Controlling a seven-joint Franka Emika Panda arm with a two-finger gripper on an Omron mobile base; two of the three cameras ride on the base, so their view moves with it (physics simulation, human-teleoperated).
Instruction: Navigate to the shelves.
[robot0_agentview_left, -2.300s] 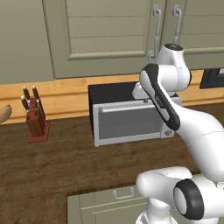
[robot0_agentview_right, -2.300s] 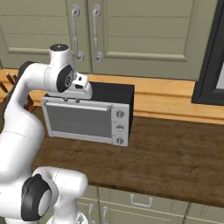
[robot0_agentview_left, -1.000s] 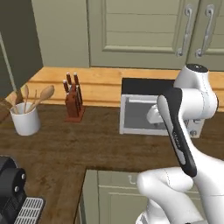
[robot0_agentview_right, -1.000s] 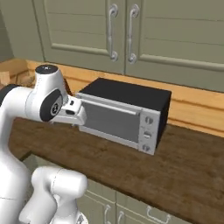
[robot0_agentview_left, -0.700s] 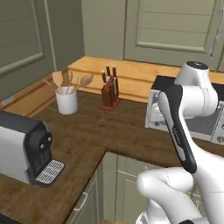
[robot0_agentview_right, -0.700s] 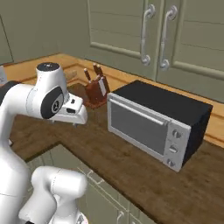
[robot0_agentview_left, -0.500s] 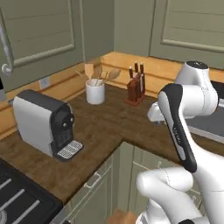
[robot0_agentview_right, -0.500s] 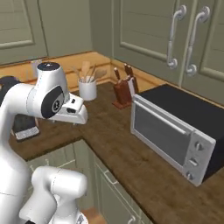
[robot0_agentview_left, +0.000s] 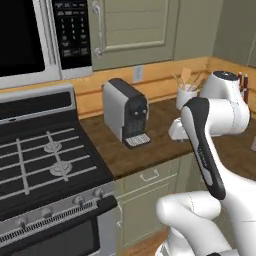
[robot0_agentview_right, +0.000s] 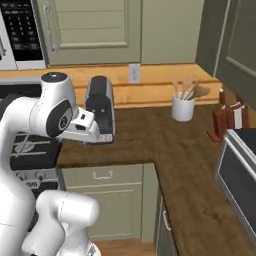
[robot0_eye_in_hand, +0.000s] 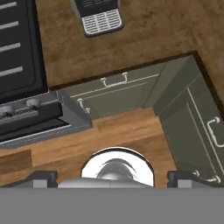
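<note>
Stovetop in black with grey grates abuts the dark wood L-shaped counter's left edge. Grey boxy coffee machine stands near it, white utensil crock toward the corner. Gripper fingers spread wide, empty.

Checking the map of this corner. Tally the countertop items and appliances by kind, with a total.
Coffee machine: 1
Utensil crock: 1
Knife block: 1
Toaster oven: 1
Stove: 1
Microwave: 1
Total: 6
</note>
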